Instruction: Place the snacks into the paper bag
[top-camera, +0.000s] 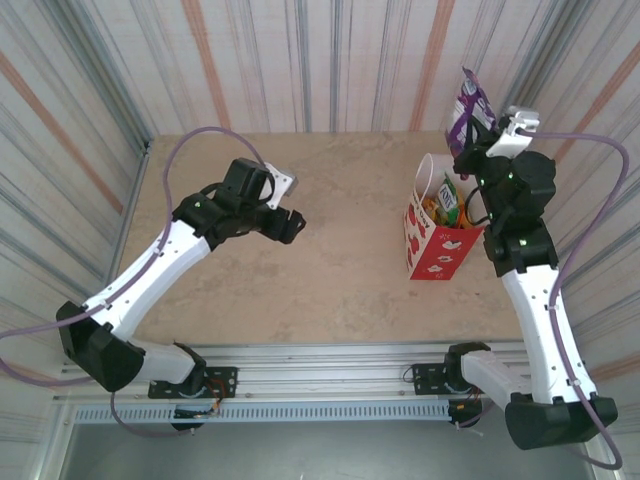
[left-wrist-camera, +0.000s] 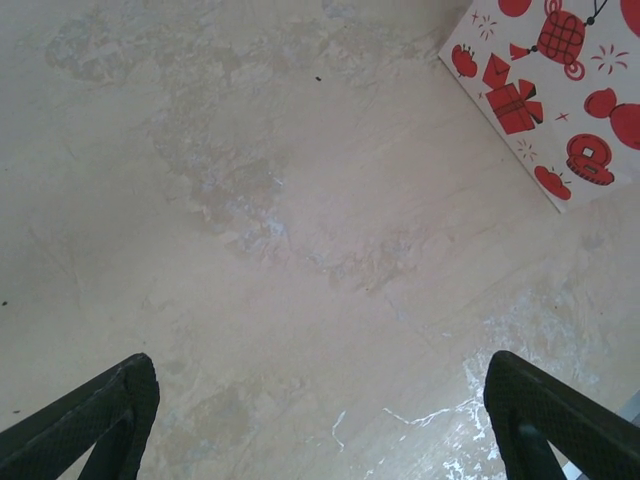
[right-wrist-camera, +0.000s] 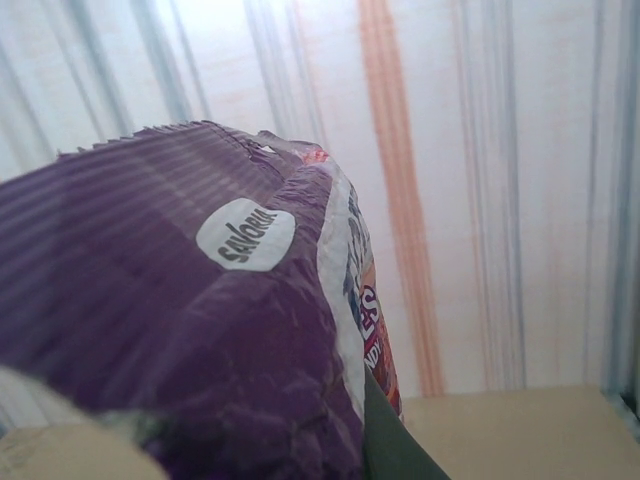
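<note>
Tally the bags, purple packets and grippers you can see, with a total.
paper bag: 1
purple packet: 1
grippers: 2 (left gripper, right gripper)
Total: 4, leaving out the packets inside the bag, too hidden to count.

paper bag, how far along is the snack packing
Done: packets already sit inside the paper bag. In hand: the right tool is shut on a purple packet raised near the bag. Left: getting that packet in; the left tool is open and holds nothing.
</note>
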